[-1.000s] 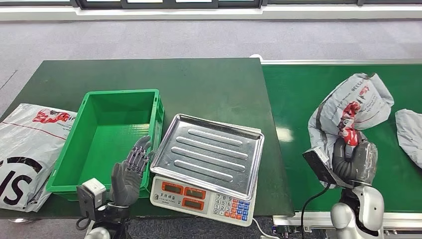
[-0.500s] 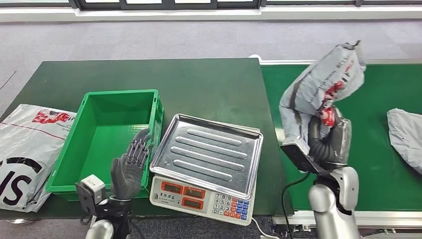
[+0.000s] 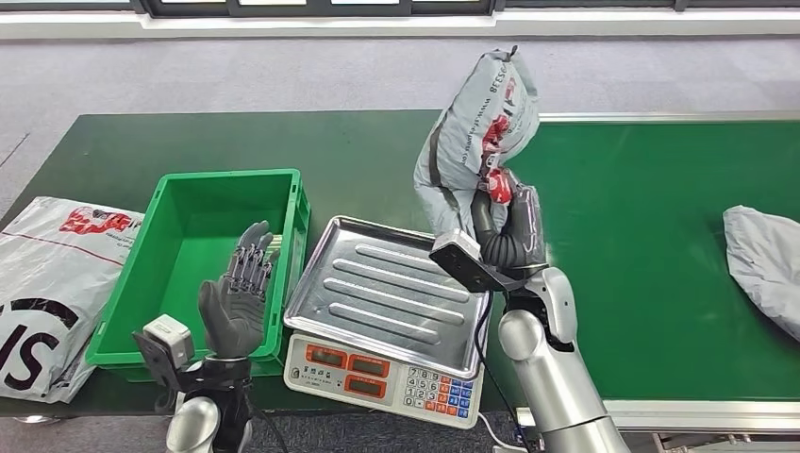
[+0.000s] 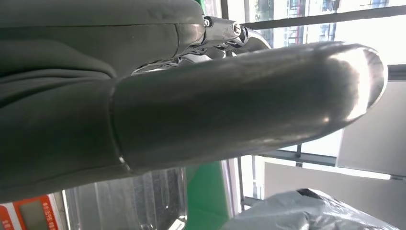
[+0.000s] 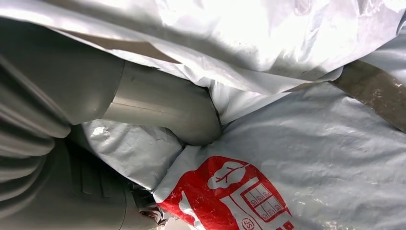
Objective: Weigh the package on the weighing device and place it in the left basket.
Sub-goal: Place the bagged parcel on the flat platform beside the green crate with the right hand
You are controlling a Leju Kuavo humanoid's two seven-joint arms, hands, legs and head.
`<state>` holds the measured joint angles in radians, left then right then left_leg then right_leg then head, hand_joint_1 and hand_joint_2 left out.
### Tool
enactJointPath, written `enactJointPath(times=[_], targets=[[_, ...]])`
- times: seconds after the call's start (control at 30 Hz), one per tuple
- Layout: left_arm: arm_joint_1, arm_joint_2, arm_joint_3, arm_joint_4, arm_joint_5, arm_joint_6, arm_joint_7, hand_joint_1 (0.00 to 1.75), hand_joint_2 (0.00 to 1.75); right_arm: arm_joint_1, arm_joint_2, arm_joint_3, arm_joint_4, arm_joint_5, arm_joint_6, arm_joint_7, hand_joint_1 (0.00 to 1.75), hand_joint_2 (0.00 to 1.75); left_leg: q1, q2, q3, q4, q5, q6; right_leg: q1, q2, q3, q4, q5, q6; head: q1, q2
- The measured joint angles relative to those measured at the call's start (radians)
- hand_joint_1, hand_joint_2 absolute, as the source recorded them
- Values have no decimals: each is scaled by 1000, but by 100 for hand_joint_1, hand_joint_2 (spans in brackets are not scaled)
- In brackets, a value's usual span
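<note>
grey fingers spread, the left hand [image 3: 236, 302] holds nothing, raised by the green basket [image 3: 193, 274] just beside the scale [image 3: 391, 307]. beyond, the right hand [image 3: 509, 231] grips the package [image 3: 476, 137] above the scale's far corner.

Large black letters "IS" stand on the white bag [image 3: 47, 283]; other print is illegible.

Dark green table [image 3: 396, 151] standing on grey carpet floor [image 3: 283, 75]. Brighter green conveyor belt [image 3: 660, 236] adjoining along the table's right side, edged by a pale metal rail [image 3: 660, 117]. White mailer bag [image 3: 52, 283] with red and black print lying flat at the table's left end, overhanging the edge. Second grey bag [image 3: 766, 269] resting on the belt at far right, partly cut off by the frame. Window frames [image 3: 321, 8] along the far wall.
</note>
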<state>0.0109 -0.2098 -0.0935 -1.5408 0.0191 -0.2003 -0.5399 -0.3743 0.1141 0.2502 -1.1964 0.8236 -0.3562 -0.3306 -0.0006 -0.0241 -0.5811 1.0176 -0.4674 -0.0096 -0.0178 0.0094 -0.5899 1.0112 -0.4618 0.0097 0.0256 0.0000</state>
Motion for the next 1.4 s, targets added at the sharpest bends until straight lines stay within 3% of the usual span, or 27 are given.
enactJointPath(times=[0.2,0.4,0.43,0.47,0.53,0.57,0.6,0.8,1.4], targets=[[-18,0,0,29,44,-16,6,0,0,-50,33,46,116,-75,77,-40,175,175,0,0,0,0,0,0,0,0,0,0,0,0,0,0],[-29,0,0,44,49,-20,9,0,0,-83,59,72,255,-95,122,-22,173,175,0,0,0,0,0,0,0,0,0,0,0,0,0,0],[-30,0,0,45,49,-20,9,0,0,-86,62,74,269,-95,123,-21,163,175,0,0,0,0,0,0,0,0,0,0,0,0,0,0],[-30,0,0,47,49,-21,9,0,0,-89,64,76,280,-95,126,-18,136,175,0,0,0,0,0,0,0,0,0,0,0,0,0,0],[-31,0,0,49,49,-21,9,0,0,-93,66,79,295,-95,143,-3,52,175,0,0,0,0,0,0,0,0,-1,0,0,0,0,0],[-31,0,0,50,49,-21,10,0,0,-95,67,81,301,-96,158,11,19,175,0,0,0,0,0,0,0,0,-1,0,0,0,0,0],[-31,0,0,51,49,-21,10,0,0,-96,67,84,306,-95,176,26,2,175,0,0,0,0,0,0,0,0,-1,0,0,0,0,0],[-33,1,0,59,49,-23,10,0,0,-96,66,104,348,-72,229,105,0,175,0,0,0,0,0,0,0,0,-1,0,0,0,0,0],[-25,2,1,35,52,-23,22,0,0,-51,31,119,264,-156,293,83,0,175,0,0,0,0,0,0,0,0,-1,0,0,0,0,0]])
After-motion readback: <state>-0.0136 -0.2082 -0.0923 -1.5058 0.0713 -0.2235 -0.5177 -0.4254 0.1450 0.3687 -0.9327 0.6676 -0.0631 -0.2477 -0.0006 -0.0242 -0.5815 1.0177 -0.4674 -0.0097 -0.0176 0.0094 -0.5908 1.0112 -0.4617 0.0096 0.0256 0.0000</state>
